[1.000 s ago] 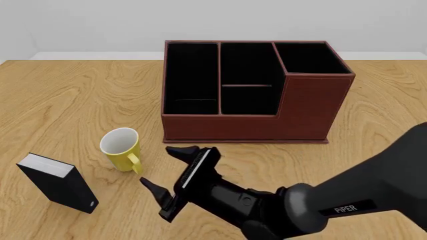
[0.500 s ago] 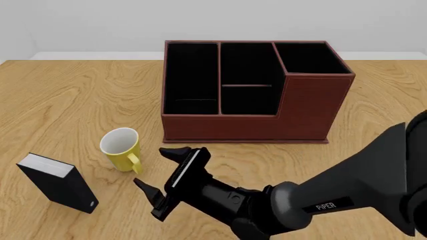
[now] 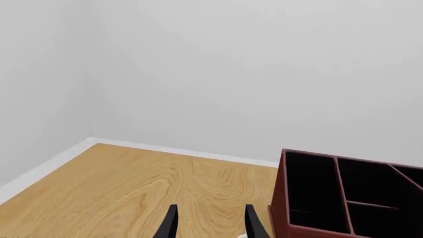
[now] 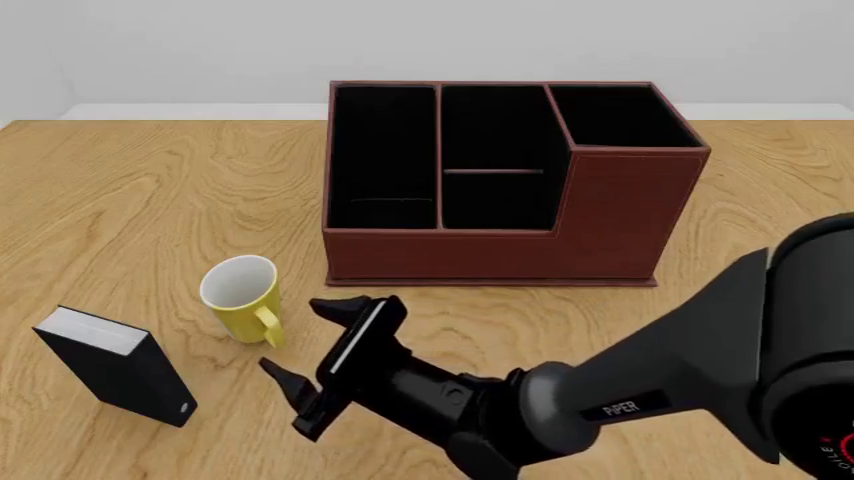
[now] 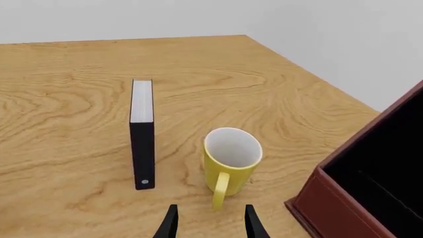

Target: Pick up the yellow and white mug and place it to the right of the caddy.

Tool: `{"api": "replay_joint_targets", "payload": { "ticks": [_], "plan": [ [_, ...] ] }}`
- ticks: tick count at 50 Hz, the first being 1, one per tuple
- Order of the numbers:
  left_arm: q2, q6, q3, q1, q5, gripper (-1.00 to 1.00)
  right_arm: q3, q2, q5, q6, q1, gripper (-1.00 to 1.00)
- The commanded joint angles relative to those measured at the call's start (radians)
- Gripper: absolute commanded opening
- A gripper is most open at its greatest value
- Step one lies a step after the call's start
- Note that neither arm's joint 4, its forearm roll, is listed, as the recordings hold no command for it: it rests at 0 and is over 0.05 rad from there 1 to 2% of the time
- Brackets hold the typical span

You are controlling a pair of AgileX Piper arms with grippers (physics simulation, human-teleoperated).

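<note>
Toward the worktop's near-left corner, the yellow and white mug (image 4: 242,297) stands upright, handle facing the right tool (image 4: 306,355), which hovers spread just beside it, nearer than the left tool (image 3: 210,224), also spread.

My tabletop (image 4: 160,190), light wood grain.
On it stand the brown caddy (image 4: 627,220) at the back, my yellow mug (image 4: 243,298) nearer, and a black book (image 4: 114,367) left of the mug.
</note>
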Motion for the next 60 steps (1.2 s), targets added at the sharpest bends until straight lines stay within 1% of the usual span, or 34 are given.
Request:
{"api": "replay_joint_targets", "payload": {
  "ticks": [1,19,36,42,45,60],
  "plan": [
    [0.000,-0.002,0.004,0.003,-0.003,1.00,-0.020,0.012,0.012,0.002,0.003,1.00],
    [0.000,-0.005,0.017,0.005,-0.011,1.00,-0.061,0.054,0.027,-0.001,0.004,1.00],
    [0.000,-0.013,0.028,0.005,-0.015,1.00,-0.092,0.096,0.030,-0.001,-0.012,1.00],
    [0.000,-0.014,0.033,0.002,-0.018,1.00,-0.097,0.097,0.036,-0.001,-0.022,1.00],
    [0.000,-0.014,0.037,-0.001,-0.020,1.00,-0.093,0.087,0.039,0.014,-0.029,1.00],
    [0.000,-0.014,0.042,-0.002,-0.024,1.00,-0.120,0.100,0.054,0.011,-0.029,1.00]
  ]
}}
